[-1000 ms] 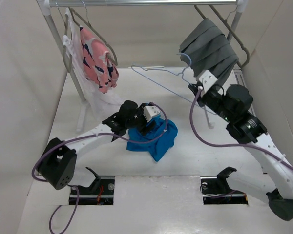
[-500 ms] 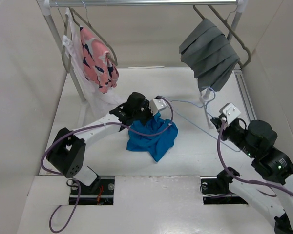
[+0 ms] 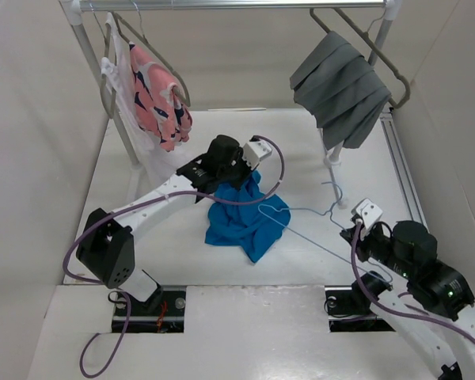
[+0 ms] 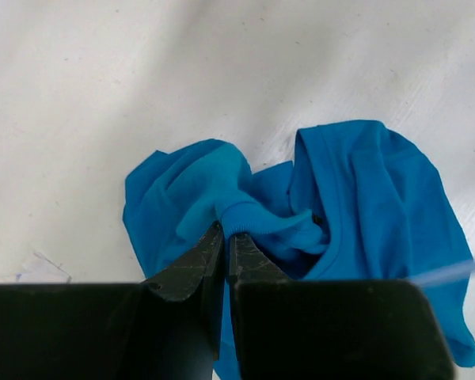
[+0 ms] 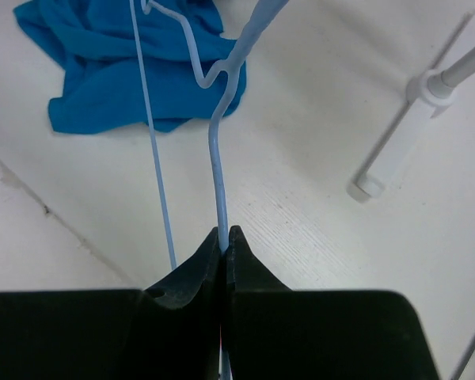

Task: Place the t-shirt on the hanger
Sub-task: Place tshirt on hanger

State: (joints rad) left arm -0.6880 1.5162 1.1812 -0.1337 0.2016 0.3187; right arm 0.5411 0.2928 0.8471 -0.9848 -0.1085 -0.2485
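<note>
The bright blue t-shirt [image 3: 245, 226] lies crumpled on the white table in the middle of the top view. My left gripper [image 3: 249, 176] is shut on a ribbed edge of the t-shirt [image 4: 364, 182] at its far end, and the cloth is drawn up to the tips [image 4: 226, 229]. My right gripper [image 3: 352, 235] stands at the near right, shut on the thin light-blue wire hanger [image 3: 301, 230]. The hanger wire [image 5: 216, 158] runs from the shut tips [image 5: 223, 231] toward the t-shirt [image 5: 119, 71], its far corner over the cloth.
A clothes rack [image 3: 237, 5] spans the back. A pink patterned garment [image 3: 162, 95] hangs at its left and a grey folded cloth [image 3: 340, 83] at its right. The rack's right post foot [image 5: 372, 184] stands on the table just beyond the right gripper.
The left gripper has shut on the t-shirt and drawn its far end up and back. The right arm has carried the hanger down from near the grey cloth toward the near right.
</note>
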